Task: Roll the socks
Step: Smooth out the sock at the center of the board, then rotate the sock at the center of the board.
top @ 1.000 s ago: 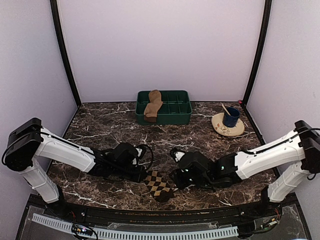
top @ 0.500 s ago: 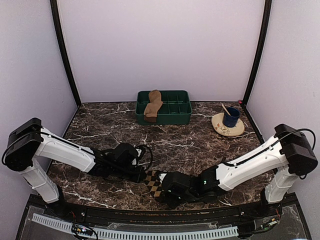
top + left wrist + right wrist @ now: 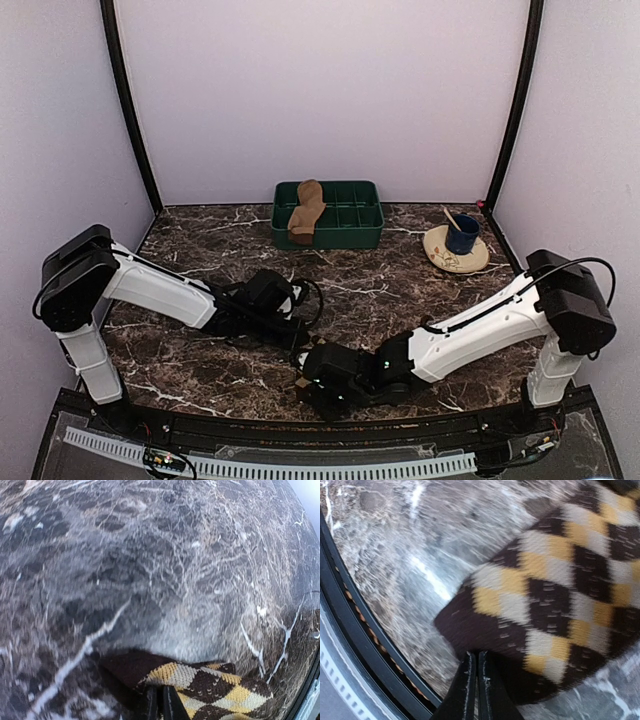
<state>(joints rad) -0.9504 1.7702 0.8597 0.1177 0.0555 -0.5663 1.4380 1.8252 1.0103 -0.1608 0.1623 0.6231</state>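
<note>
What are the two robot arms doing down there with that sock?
Both arms reach low near the front of the table. The left fingers and the right fingers are each pinched shut on an edge of the argyle sock, which lies flat, not yet rolled. The tan sock is draped over the green tray at the back.

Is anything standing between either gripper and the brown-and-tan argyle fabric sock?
Nothing visible does: the left gripper and right gripper are each shut right at an edge of the brown-and-tan argyle fabric sock.
</note>
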